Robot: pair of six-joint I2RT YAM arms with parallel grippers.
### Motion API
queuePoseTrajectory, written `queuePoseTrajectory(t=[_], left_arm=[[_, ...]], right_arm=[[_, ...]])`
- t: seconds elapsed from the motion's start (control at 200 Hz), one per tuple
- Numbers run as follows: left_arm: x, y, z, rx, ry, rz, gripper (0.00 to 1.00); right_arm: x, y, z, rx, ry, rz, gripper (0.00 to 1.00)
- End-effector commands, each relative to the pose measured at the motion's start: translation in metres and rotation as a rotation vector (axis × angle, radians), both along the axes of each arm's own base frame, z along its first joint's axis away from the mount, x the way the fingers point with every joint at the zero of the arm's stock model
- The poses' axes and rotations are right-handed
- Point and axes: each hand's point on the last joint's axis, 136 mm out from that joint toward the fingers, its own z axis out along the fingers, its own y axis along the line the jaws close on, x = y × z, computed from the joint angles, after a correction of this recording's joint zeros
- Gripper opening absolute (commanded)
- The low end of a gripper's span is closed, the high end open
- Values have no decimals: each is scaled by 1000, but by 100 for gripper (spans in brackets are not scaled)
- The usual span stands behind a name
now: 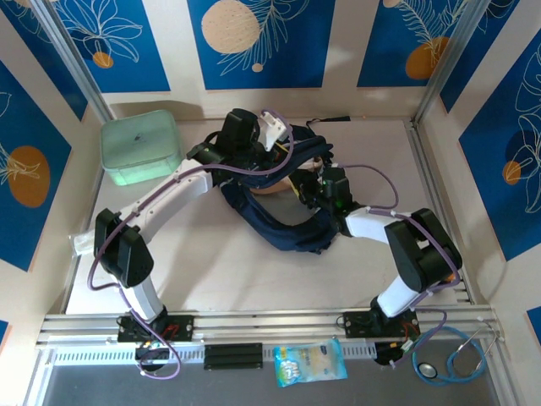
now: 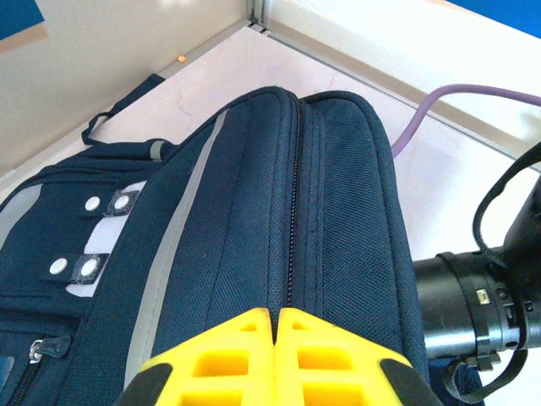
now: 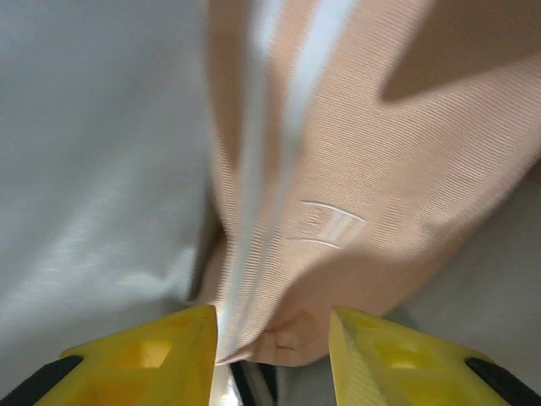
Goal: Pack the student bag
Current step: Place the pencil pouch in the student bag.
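The student bag (image 1: pixel 283 222), dark navy with a pale stripe and grey patches (image 2: pixel 101 266), lies mid-table. My left gripper (image 2: pixel 276 315) sits at the bag's upper edge, its yellow fingers pressed together over the zipper seam (image 2: pixel 294 211), pinching the fabric; from above this gripper (image 1: pixel 275 139) is at the bag's far side. My right gripper (image 3: pixel 272 326) is open inside the bag's grey lining, and a peach fabric pouch (image 3: pixel 355 194) with a white stripe lies between its fingers. In the top view the right gripper (image 1: pixel 314 188) is at the bag's mouth, beside the peach pouch (image 1: pixel 270 188).
A mint green lidded box (image 1: pixel 139 148) stands at the back left. A snack packet (image 1: pixel 310 362) and a stethoscope (image 1: pixel 452 359) lie on the front ledge. The right arm's black wrist (image 2: pixel 473 304) and a purple cable (image 2: pixel 439 101) are close beside the bag.
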Motion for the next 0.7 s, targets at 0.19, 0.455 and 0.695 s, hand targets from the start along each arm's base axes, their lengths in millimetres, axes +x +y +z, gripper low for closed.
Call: queuePoseTrajectory(t=[0.19,0.455,0.695], left_arm=[[-14,-4,67,-148,-130,-59,0],[-20,-5,68,-162,-117,-80,0],[-16,-1,64,-144,-116,-53,0]], right_arm=[[18,18,-27,-64,89,29,34],[62,24,-27,-24,82,-50,28],[61,12,-18,28,36,-131,23]])
